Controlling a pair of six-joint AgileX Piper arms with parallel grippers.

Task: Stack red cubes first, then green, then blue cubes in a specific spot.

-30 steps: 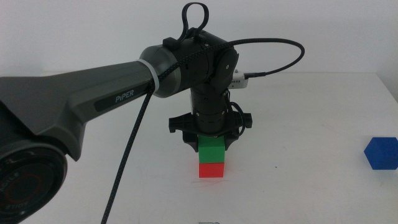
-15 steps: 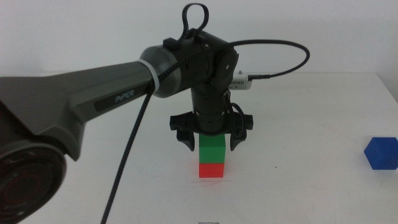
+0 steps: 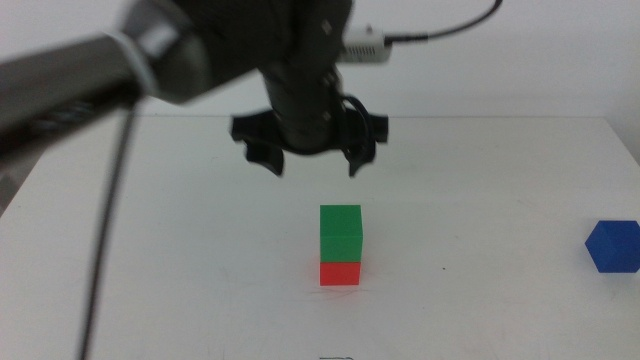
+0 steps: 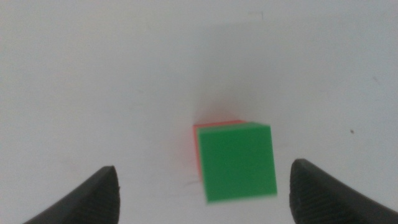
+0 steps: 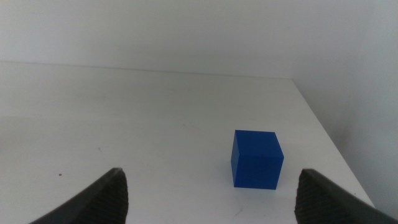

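Raised since the earlier frame, left gripper hangs released, above green cube stacked on red cube.

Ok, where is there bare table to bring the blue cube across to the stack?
Bare white table runs between the blue cube and the green cube sitting on the red cube. It is crowded only above and behind the stack, where the open left end effector hangs. The right end effector, open, faces the blue cube.
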